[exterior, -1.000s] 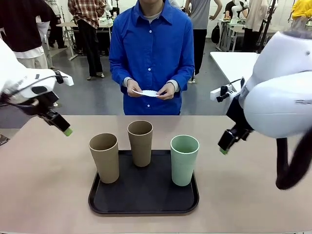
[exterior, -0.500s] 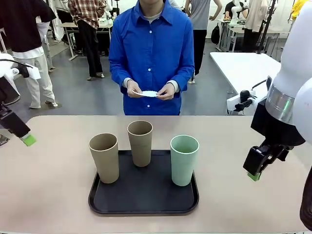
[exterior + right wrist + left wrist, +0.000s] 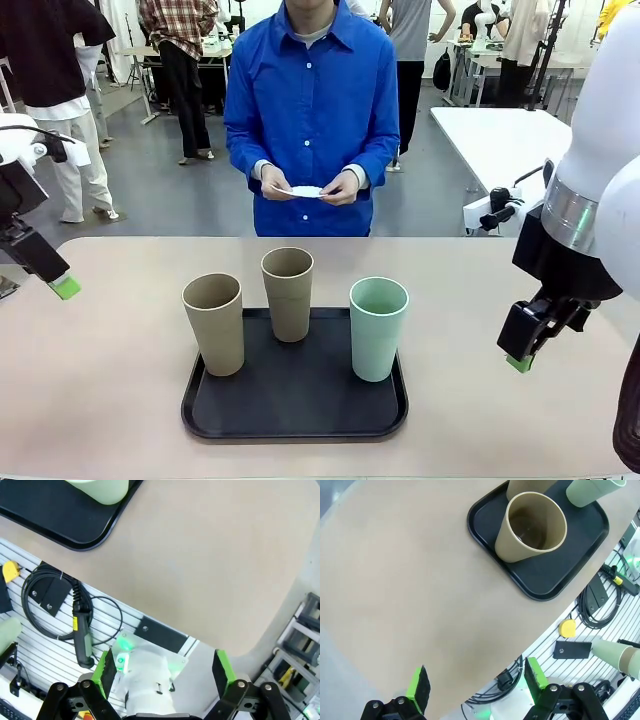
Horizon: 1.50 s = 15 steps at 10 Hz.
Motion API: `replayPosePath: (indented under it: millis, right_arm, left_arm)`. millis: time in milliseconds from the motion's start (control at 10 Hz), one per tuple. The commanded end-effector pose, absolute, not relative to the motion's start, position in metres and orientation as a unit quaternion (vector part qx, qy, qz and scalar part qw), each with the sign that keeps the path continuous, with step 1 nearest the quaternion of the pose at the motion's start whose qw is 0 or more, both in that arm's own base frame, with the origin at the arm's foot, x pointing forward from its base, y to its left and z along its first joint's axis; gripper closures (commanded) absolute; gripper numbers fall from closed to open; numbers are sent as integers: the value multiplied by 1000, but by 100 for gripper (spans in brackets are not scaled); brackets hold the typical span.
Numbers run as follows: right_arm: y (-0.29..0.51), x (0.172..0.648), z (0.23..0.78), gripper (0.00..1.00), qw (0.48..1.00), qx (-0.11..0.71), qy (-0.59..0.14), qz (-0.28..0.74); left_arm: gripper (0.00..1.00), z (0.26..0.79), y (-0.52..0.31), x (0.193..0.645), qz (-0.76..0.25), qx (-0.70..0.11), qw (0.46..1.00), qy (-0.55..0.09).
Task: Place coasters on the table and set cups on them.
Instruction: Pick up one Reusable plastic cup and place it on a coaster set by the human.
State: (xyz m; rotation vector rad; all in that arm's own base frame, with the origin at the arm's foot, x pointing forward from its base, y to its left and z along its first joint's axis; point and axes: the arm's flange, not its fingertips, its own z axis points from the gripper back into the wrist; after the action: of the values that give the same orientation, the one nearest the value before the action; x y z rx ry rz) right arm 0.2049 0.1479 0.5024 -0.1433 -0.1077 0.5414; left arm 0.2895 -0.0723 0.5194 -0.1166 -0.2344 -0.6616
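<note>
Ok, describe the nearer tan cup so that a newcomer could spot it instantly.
Find the black rectangular tray on the large beige table. Of three tall handleless tumblers on it, take the tan-brown matte tumbler midway along the left edge. The other tan tumbler stands farther back, centre, and the mint green tumbler is at the right.

The right arm (image 3: 612, 110) is a smooth, glossy white shell ending in a brushed silver ring (image 3: 572, 215), below which the wrist turns matte black. A white, black-cabled bracket (image 3: 482, 212) juts from its side. The right gripper (image 3: 520, 362) is black and blocky, its fingers faced with bright green pads (image 3: 104, 672). The left gripper (image 3: 64, 288) matches it, with round screws (image 3: 400, 700) at the finger roots. The person (image 3: 310, 110) wears a blue collared button shirt over a pale top.
</note>
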Motion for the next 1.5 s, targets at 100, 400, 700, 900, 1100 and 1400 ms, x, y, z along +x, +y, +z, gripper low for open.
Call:
replayPosePath:
  millis: [100, 400, 700, 900, 1100, 1400]
  right_arm:
    - [128, 207, 514, 0, 971, 30, -44, 234]
    - [1, 204, 546, 0, 912, 404, -61, 38]
    - [-102, 193, 537, 0, 831, 549, -75, -56]
    - [-145, 188, 528, 0, 794, 601, -41, -84]
    - [-182, 189, 515, 0, 765, 623, -77, -144]
    - [-210, 189, 502, 0, 753, 624, -83, -195]
  left_arm:
    - [0, 531, -61, 300, -310, -136, 934, -113]
    - [0, 553, 8, 340, -185, -423, 884, -75]
    - [0, 551, 82, 375, -99, -534, 839, -31]
    - [0, 538, 137, 389, -60, -559, 827, -1]
    - [0, 523, 188, 387, -19, -570, 822, -1]
    - [0, 499, 221, 376, 24, -588, 808, -30]
